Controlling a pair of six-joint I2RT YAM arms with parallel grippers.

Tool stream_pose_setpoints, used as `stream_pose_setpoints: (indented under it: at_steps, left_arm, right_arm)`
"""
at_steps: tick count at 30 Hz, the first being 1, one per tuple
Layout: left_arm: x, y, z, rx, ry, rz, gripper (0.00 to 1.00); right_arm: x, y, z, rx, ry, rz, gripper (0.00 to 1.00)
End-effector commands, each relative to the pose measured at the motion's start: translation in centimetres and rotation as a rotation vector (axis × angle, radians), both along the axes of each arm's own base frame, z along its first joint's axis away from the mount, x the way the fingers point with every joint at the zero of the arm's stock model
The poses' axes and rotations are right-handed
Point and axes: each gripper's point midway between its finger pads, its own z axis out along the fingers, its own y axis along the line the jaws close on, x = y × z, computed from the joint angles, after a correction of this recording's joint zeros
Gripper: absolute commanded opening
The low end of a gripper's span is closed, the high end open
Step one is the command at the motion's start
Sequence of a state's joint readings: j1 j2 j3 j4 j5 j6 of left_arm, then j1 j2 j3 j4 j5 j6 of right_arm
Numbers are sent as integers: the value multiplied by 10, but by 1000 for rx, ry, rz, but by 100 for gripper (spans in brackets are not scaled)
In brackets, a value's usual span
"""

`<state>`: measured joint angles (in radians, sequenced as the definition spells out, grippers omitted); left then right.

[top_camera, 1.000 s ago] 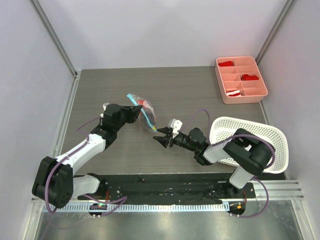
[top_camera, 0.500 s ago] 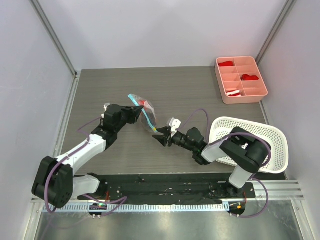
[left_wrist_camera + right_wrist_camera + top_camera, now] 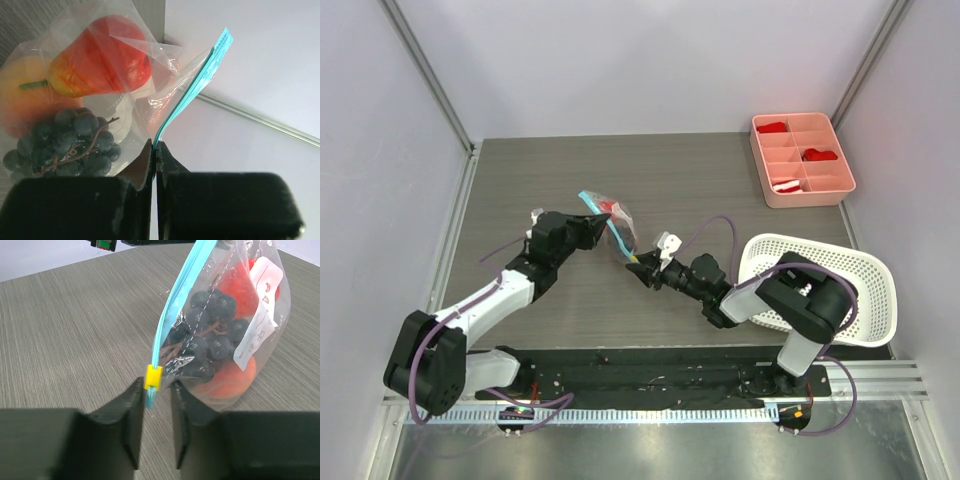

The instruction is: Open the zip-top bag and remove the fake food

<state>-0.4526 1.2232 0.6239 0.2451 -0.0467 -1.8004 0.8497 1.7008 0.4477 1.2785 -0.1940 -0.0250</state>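
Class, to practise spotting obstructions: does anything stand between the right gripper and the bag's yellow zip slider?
Nothing visible does. The right gripper straddles the end of the zip strip, just short of the yellow slider on the zip-top bag.

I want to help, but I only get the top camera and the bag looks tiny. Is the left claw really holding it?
Observer: Yes. In the left wrist view, the left gripper is shut on the teal zip strip of the zip-top bag.
Operator: What's the right claw doing?
Observer: The right wrist view shows a little yellow slider on the strip. It sits between the right gripper's open fingers and isn't squeezed yet.
Operator: What food is inside?
Observer: Black grapes, a red-and-yellow fruit and an orange fruit, all inside the bag.
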Motion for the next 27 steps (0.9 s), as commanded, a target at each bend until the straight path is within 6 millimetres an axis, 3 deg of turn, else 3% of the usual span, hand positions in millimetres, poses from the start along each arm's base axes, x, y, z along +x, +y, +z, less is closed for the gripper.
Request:
stream_pose_setpoints:
  at_steps: [1,2,3,6,7,9,10,11,12,13,14,16,17,18,19,20,21,22,23,24,25,26,27]
  left_arm:
    - [2,-2,14,-39,-52,14,0]
    - [1,-2,14,-39,-53,10,0]
    - [0,-1,12,-33,-53,10,0]
    - [-7,2,7,-9,-61,-7,0]
    - [-11,4,13,32,-106,-30,1]
    - [-21,9,6,132,-101,-67,13]
    - [-28,15,14,229,-149,-94,38]
    - [-29,21,26,290,-167,-88,53]
    - [-40,30,12,382,-105,-110,57]
    - [-48,39,19,508,-147,-145,62]
    - [-48,46,36,565,-179,-132,63]
    - [-60,56,41,710,-220,-194,63]
    - [-63,51,52,728,-269,-235,61]
    - [-66,46,56,738,-308,-273,59]
    - [-66,40,63,737,-356,-303,54]
    - [-64,34,67,767,-385,-358,49]
    - [-73,16,70,734,-431,-468,45]
    - [-73,7,74,731,-475,-523,43]
    - [-69,-5,74,749,-496,-606,43]
    - [-77,-18,77,720,-527,-706,43]
    - [-78,-27,75,704,-531,-775,43]
    - [-79,-33,88,696,-554,-821,41]
    - [-74,-38,76,704,-514,-863,38]
  right_arm:
    - [8,5,64,186,-154,-26,23]
    - [10,4,65,189,-152,-38,16]
    - [11,4,67,190,-154,-41,3]
    - [14,0,66,130,-147,-61,1]
    - [16,-1,66,91,-167,-71,1]
    - [15,-5,63,27,-160,-64,1]
    - [14,-7,63,10,-166,-49,1]
    - [19,-14,60,-24,-145,-47,1]
    - [14,-11,65,-27,-147,11,1]
    - [14,-12,64,-48,-142,37,1]
    - [17,-18,55,-97,-106,49,1]
    - [11,-15,61,-126,-105,154,1]
    - [8,-19,43,-199,-43,189,1]
    - [19,-21,55,-204,-51,193,1]
    - [6,-18,52,-218,-37,297,1]
    - [5,-21,43,-262,-17,325,1]
    - [12,-21,47,-271,-27,336,1]
    - [6,-19,45,-279,-34,400,1]
    - [4,-23,34,-325,-4,430,1]
    - [12,-19,43,-338,-43,434,1]
    - [20,-22,35,-365,-26,437,1]
    - [17,-26,25,-400,37,454,1]
    - [26,-25,37,-394,16,453,1]
